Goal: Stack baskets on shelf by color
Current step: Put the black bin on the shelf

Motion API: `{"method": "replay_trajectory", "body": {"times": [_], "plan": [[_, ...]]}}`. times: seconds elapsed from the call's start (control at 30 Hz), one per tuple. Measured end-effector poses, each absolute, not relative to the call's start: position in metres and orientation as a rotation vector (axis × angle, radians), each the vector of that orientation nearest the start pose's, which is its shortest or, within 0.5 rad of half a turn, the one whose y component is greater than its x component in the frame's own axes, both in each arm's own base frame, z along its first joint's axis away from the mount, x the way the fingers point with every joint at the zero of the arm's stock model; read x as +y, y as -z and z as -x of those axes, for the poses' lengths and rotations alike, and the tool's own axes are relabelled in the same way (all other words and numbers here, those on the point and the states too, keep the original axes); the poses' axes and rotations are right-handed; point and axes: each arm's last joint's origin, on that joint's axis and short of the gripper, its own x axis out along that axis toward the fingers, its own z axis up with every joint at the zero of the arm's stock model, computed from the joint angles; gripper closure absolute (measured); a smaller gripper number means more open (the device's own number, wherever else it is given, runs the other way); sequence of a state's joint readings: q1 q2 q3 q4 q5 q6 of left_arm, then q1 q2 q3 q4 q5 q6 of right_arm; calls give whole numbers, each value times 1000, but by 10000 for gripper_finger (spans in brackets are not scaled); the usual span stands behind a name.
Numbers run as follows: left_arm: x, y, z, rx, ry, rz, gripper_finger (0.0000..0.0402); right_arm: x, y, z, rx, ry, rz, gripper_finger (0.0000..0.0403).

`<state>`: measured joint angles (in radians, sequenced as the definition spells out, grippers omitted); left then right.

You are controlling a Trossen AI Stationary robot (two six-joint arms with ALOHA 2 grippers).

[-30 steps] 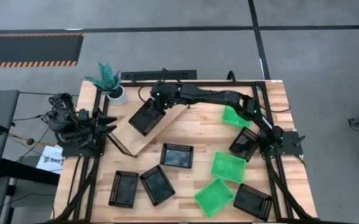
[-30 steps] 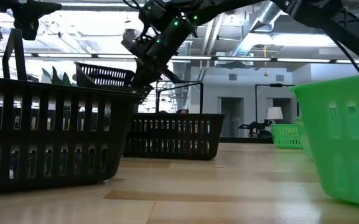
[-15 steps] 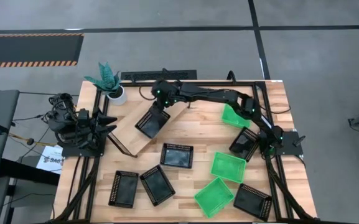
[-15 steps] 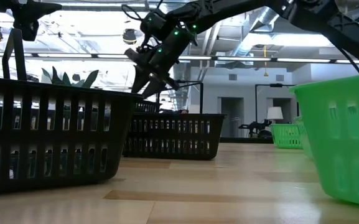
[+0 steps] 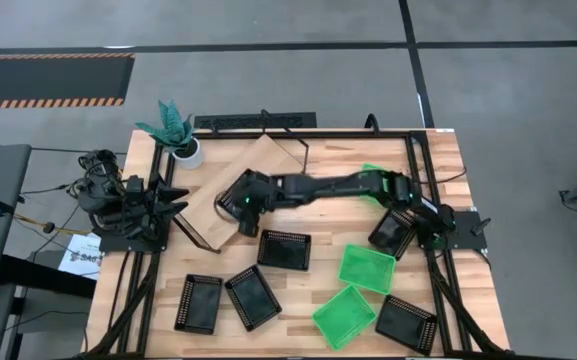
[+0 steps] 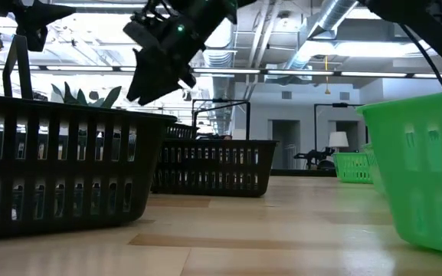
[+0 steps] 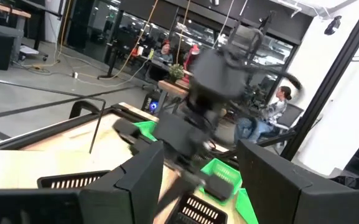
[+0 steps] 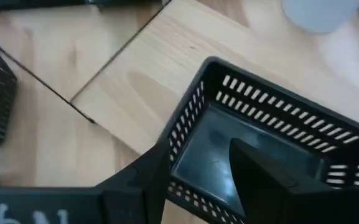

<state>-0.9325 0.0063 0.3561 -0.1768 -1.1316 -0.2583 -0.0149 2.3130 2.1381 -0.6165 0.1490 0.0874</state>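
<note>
At the frame's left edge the left gripper (image 5: 173, 197) waits, fingers apart, empty. Left of centre, a black basket (image 8: 260, 149) sits on the shelf (image 5: 258, 165); the right gripper (image 5: 236, 208) hovers above it, fingers apart. Other baskets (image 5: 366, 267) lie scattered lower right.

The right arm reaches low across the bench from its base at the right edge toward the left, stretched nearly straight. Its pincer (image 5: 236, 203) hangs at the far end of that reach with the wrist angled downward; the two dark fingers (image 8: 263, 168) stand apart with nothing between them. The left arm sits folded up at the left edge of the bench, its pincer (image 5: 171, 199) pointing inward toward the middle, fingers (image 7: 143, 171) parted and holding nothing.
</note>
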Motion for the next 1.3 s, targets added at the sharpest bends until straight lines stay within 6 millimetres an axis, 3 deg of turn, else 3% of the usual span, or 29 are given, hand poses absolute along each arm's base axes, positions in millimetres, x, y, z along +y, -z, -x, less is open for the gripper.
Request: {"method": "replay_trajectory", "body": {"times": [0.2, 0.47, 0.67, 0.93, 1.1, 1.3], "plan": [[-20, -259, -48, -115, -187, 407, 207, -5, -254, -524, 682, 162, -28, 197], [-20, -259, -48, -116, -186, 420, 207, -5, -240, -539, 602, 158, -35, 196], [-20, -259, -48, -116, -187, 421, 207, -5, -204, -543, 698, 158, -34, 202], [-20, -259, -48, -116, -187, 421, 207, -8, -198, -543, 729, 165, -40, 211], [-20, -259, -48, -115, -187, 420, 207, -10, -196, -541, 764, 168, -38, 259], [-20, -259, -48, -116, -187, 421, 207, -10, -193, -538, 809, 162, -18, 368]]}}
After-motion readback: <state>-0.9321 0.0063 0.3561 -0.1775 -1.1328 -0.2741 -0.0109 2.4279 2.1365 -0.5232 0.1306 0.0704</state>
